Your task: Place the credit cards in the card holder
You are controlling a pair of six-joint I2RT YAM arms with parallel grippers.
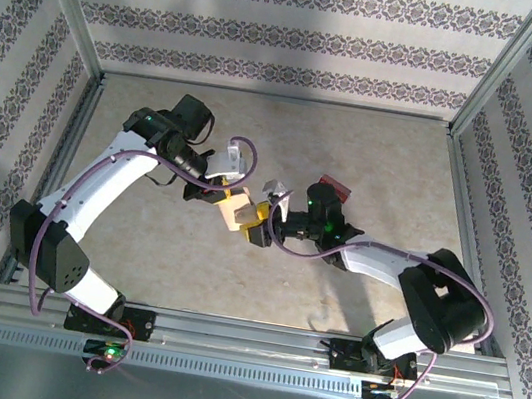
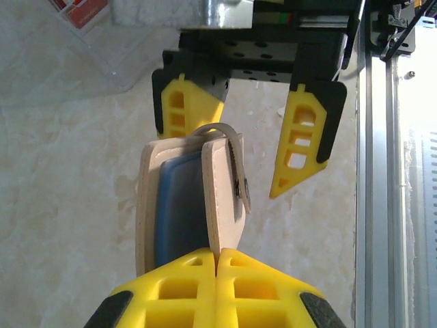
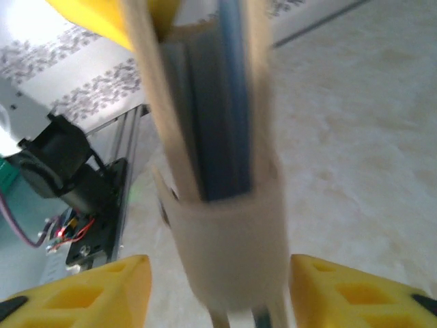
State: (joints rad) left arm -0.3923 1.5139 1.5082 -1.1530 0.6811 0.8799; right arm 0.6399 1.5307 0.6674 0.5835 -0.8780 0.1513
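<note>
L arm (image 1: 96, 188) & R arm (image 1: 378, 260): glossy white link shells btwn chunky black joint housings, each w/ a thin purple cable (image 1: 43, 245) looping alongside & a small green LED (image 1: 138, 122) lit near the wrist. L gripper (image 2: 217, 263) & R gripper (image 3: 218, 294) both carry bright yellow plastic fingers (image 2: 283, 183) w/ slotted cut-outs & black backing. R gripper's black mount plate (image 2: 273, 58) has rows of small round holes; black base blocks (image 1: 110, 322) show bits of red wiring.
</note>
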